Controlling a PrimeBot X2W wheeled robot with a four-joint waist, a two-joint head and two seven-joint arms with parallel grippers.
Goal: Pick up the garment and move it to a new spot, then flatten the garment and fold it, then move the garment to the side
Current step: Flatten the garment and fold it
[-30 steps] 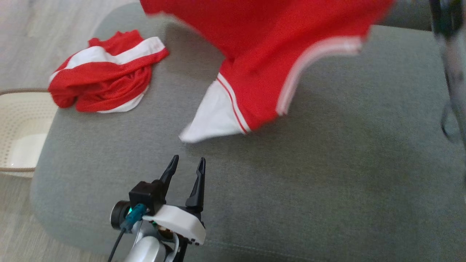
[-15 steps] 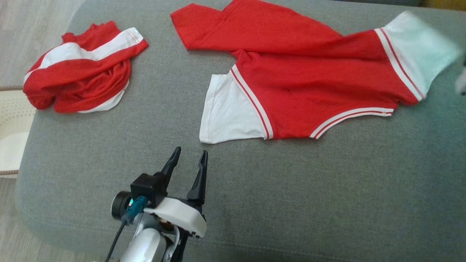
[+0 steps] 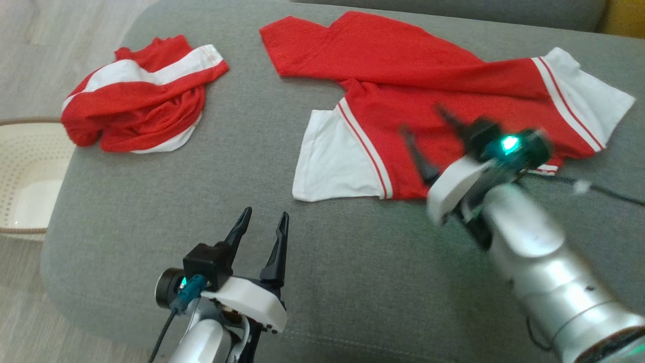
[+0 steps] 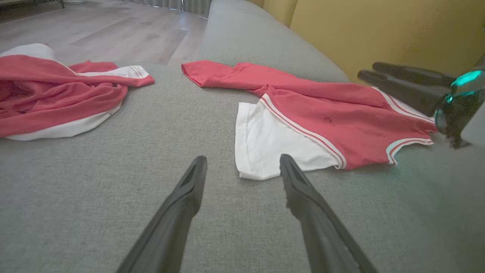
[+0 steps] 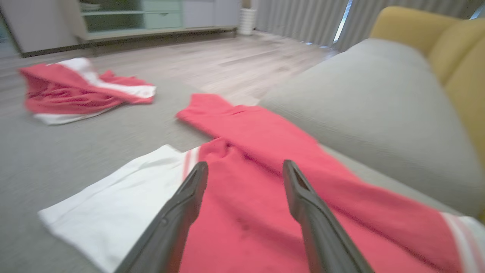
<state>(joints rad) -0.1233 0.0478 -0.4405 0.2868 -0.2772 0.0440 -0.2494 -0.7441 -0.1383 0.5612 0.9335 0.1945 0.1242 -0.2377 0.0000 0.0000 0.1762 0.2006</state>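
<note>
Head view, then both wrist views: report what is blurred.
Head view: the pale right forearm and its jaws smear with motion; the flat red-and-white fabric garment and grey sofa cushion are crisp. Left wrist view: sharp, except the right jaws at its edge. Right wrist view: soft throughout, the near spread red-and-white garment most.

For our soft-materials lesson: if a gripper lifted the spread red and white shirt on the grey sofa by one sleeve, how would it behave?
The shirt would probably hang limp: it lies flat with soft creases. It looks thin, so likely light. Pushed across the woven sofa cushion, it would likely bunch up, like the crumpled garment nearby.
</note>
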